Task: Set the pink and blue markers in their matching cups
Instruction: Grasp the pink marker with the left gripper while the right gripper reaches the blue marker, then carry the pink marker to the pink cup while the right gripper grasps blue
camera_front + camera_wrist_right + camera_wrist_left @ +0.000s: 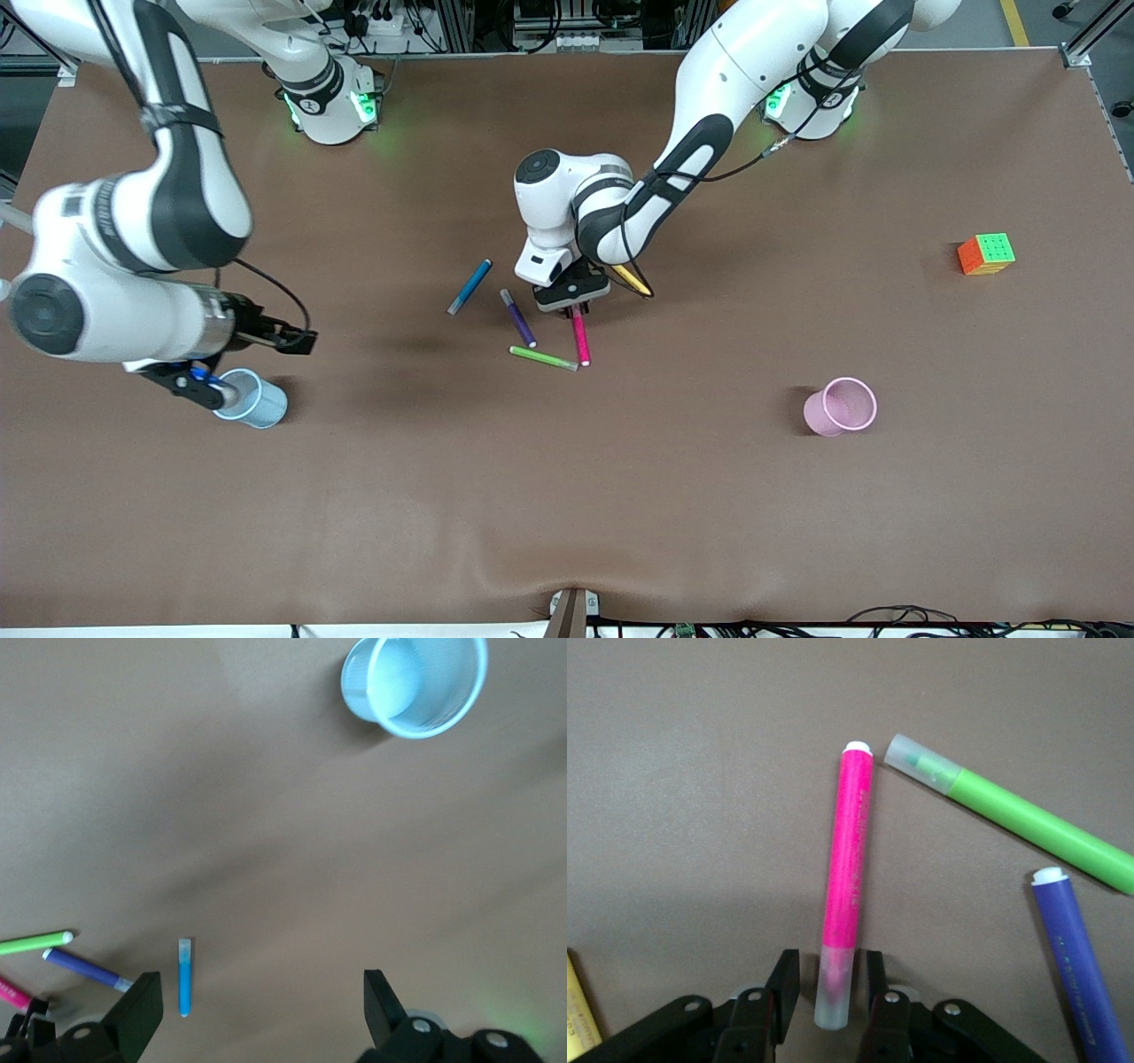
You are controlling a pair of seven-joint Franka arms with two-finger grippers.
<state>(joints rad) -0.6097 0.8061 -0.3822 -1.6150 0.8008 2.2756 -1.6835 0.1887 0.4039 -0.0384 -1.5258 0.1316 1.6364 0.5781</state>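
1. Left gripper [834, 992] straddles the pink marker's [848, 868] pale end on the table, fingers apart.
2. Right gripper [257, 1005] hangs wide open beside the blue cup [255, 399].
3. Blue marker [469, 286] lies near the purple pen [518, 317]; pink cup [842, 407] stands toward the left arm's end.

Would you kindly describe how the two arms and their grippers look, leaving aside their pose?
Both arms have glossy white rounded shells with black joint sections, and a black cable runs along each. Their bases glow green. The left gripper is black with two slim fingers and silver screws. The right gripper is black too, with blocky fingers and a bit of blue near its tip.
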